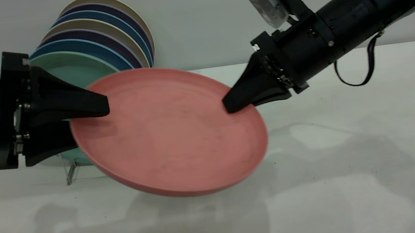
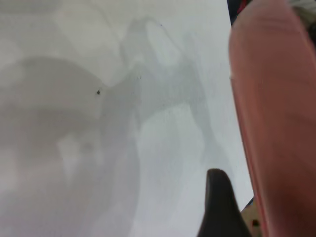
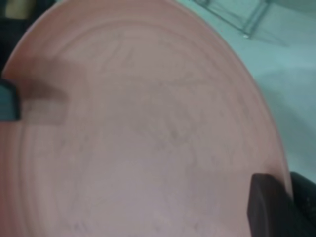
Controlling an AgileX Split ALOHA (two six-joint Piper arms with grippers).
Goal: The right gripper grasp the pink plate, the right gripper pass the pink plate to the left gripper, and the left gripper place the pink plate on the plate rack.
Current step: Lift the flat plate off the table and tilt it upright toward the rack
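The pink plate (image 1: 171, 135) hangs tilted in mid-air above the table, between both grippers. My right gripper (image 1: 229, 105) is shut on its right rim; one finger (image 3: 264, 207) lies on the plate's face (image 3: 148, 138). My left gripper (image 1: 90, 125) is open and straddles the left rim. Its upper finger (image 1: 90, 103) hovers over the face and casts a shadow; its lower finger (image 1: 52, 142) is under the plate. In the left wrist view a gap separates that finger (image 2: 217, 207) from the plate (image 2: 276, 123). The plate rack (image 1: 70, 173) stands behind the left gripper, mostly hidden.
Several plates stand upright in the rack, a green plate (image 1: 71, 69) in front, with blue, purple and beige ones behind. The white table (image 1: 352, 174) stretches to the right and front. The rack's wires also show in the right wrist view (image 3: 237, 19).
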